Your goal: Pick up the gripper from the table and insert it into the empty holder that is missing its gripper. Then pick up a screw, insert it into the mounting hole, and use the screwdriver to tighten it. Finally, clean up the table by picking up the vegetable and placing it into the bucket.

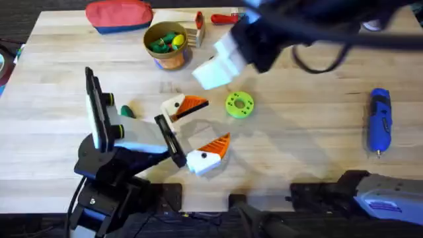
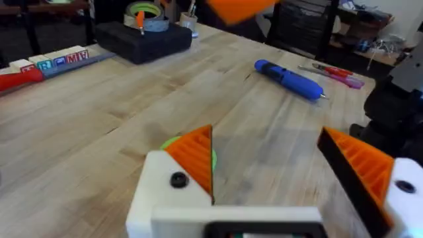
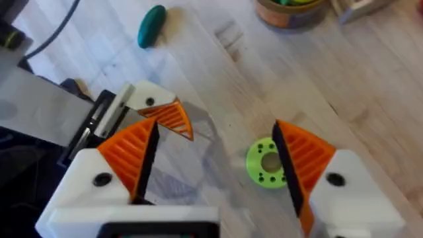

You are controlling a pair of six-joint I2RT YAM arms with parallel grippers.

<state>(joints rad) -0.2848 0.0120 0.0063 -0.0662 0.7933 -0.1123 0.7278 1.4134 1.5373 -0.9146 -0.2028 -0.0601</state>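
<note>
My left gripper [image 1: 198,130] [image 2: 264,135] rests low over the table [image 1: 304,112] near the front, open, with nothing between its orange ribbed pads. High above the middle hangs my right gripper [image 1: 216,66] [image 3: 215,132], also open and empty, looking down on the left one. The dark green vegetable [image 1: 127,111] [image 3: 152,25] lies beside the left arm. The bucket [image 1: 173,61] [image 3: 291,14] stands at the back and holds green and yellow toys. At the far right lies the blue screwdriver [image 1: 379,122] [image 2: 287,78]. The loose gripper, the holder and the screw are out of view.
A lime-green disc [image 1: 239,104] [image 3: 268,162] lies just right of my left gripper. At the back are a red pouch [image 1: 119,14], wooden blocks [image 1: 195,33] and a red-handled tool [image 1: 225,18]. A black box with tape rolls [image 2: 142,39] sits off to the side.
</note>
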